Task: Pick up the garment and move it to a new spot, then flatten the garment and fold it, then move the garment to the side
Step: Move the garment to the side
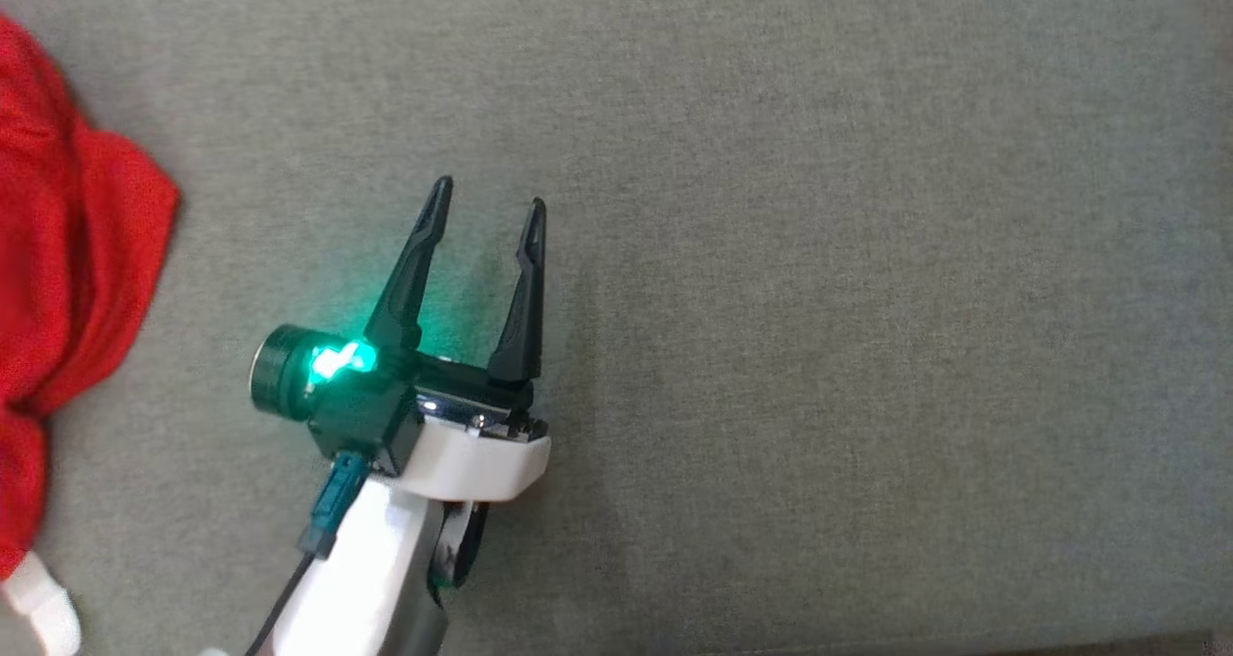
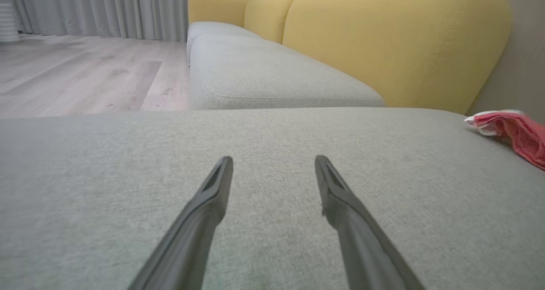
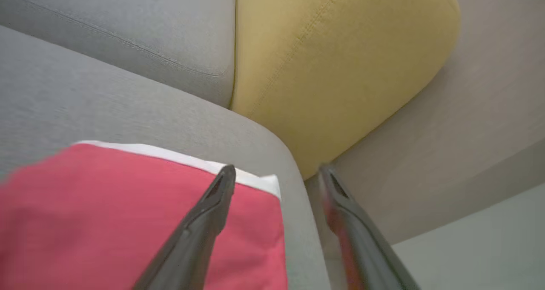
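The garment [image 1: 67, 251] is red with a white trim. A second red garment lies crumpled at the left edge of the head view on the grey cushion [image 1: 771, 300]. My left gripper [image 1: 489, 194] stands open over bare cushion, well apart from the cloth, with nothing between its fingers. In the left wrist view the same open gripper [image 2: 273, 158] hovers low over the cushion, and the garment [image 2: 517, 130] shows far off at the right edge. My right gripper [image 3: 277, 169] is open just above the garment [image 3: 106, 209], over its white-trimmed corner by the cushion's rounded corner.
The cushion [image 2: 127, 153] is a wide ottoman in front of a grey sofa seat [image 2: 264, 73] with yellow backrests [image 2: 404, 38]. Wooden floor [image 2: 76, 77] and curtains lie beyond on the left. A wall [image 3: 468, 124] stands close behind the cushion's corner.
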